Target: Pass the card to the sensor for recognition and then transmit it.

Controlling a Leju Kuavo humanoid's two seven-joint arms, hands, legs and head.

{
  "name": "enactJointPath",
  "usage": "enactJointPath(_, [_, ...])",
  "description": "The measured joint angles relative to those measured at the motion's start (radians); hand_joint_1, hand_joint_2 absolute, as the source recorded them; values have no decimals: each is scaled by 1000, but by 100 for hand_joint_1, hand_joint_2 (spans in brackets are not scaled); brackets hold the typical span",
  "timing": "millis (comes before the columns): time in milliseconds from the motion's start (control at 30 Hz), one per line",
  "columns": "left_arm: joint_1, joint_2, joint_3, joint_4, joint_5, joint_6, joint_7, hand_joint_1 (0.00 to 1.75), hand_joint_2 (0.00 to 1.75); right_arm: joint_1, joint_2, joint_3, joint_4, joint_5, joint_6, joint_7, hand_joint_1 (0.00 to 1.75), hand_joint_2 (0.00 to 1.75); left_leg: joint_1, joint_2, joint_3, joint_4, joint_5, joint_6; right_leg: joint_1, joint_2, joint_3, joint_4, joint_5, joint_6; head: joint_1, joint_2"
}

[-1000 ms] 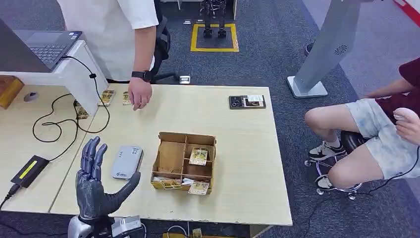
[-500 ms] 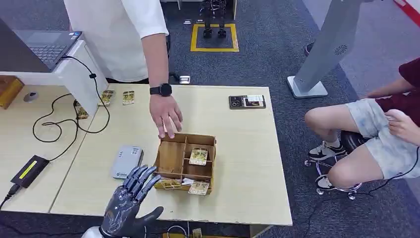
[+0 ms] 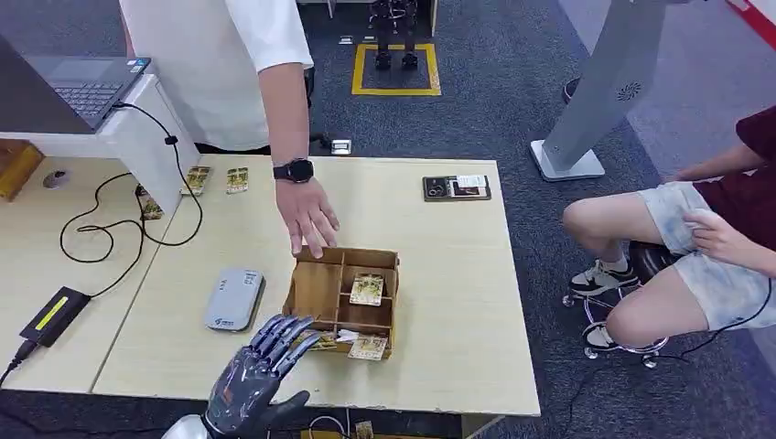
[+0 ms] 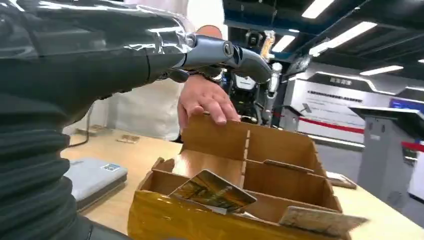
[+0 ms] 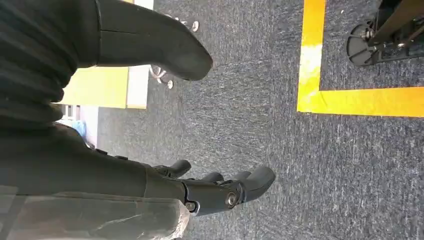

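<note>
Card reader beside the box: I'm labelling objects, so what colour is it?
Light grey, with a small blue-and-white label; the card reader shows best in the head view.

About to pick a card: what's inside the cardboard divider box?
The brown cardboard divider box holds a patterned card in a middle cell and more cards along its near row. The far-left cell looks bare; the robot's left hand covers the near-left corner.

Across my table (image 3: 439, 274) a person's hand (image 3: 309, 218), a black watch (image 3: 294, 170) on its wrist, rests on the far rim of the cardboard box. A laptop (image 3: 87, 84) sits far left, a black cable (image 3: 101, 229) trailing; another person (image 3: 705, 229) sits right.
</note>
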Motion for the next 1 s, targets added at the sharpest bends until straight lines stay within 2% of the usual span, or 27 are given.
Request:
enactJointPath(200, [-5, -24, -1, 33, -16, 25, 11, 0, 175, 0, 0, 0, 5, 0, 0, 0, 0, 175, 0, 0, 0, 0, 0, 0, 0, 0, 0, 0, 0, 0, 0, 0])
enactJointPath(400, [-16, -69, -1, 75, -136, 98, 127, 0, 175, 0, 0, -2, 5, 5, -8, 6, 0, 175, 0, 0, 0, 0, 0, 0, 0, 0, 0, 0, 0, 0, 0, 0])
enactJointPath(567, [-40, -119, -1, 127, -223, 104, 204, 0, 175, 0, 0, -2, 6, 14, -9, 10, 0, 175, 0, 0, 0, 0, 0, 0, 0, 0, 0, 0, 0, 0, 0, 0])
enactJointPath(700, [-52, -139, -1, 148, -238, 104, 207, 0, 175, 0, 0, -2, 8, 15, -10, 10, 0, 175, 0, 0, 0, 0, 0, 0, 0, 0, 0, 0, 0, 0, 0, 0])
enactJointPath(900, [-59, -159, -1, 177, -284, 99, 247, 0, 175, 0, 0, -2, 9, 15, -13, 12, 0, 175, 0, 0, 0, 0, 0, 0, 0, 0, 0, 0, 0, 0, 0, 0])
enactJointPath(933, [-60, -165, -1, 182, -290, 98, 251, 12, 175, 0, 0, -2, 9, 15, -13, 13, 0, 175, 0, 0, 0, 0, 0, 0, 0, 0, 0, 0, 0, 0, 0, 0])
enactJointPath(967, [-61, -167, -1, 186, -292, 98, 255, 82, 175, 0, 0, -2, 10, 15, -14, 13, 0, 175, 0, 0, 0, 0, 0, 0, 0, 0, 0, 0, 0, 0, 0, 0])
enactJointPath(1000, [-63, -172, -1, 191, -296, 95, 257, 166, 175, 0, 0, -2, 10, 16, -14, 13, 0, 175, 0, 0, 0, 0, 0, 0, 0, 0, 0, 0, 0, 0, 0, 0])
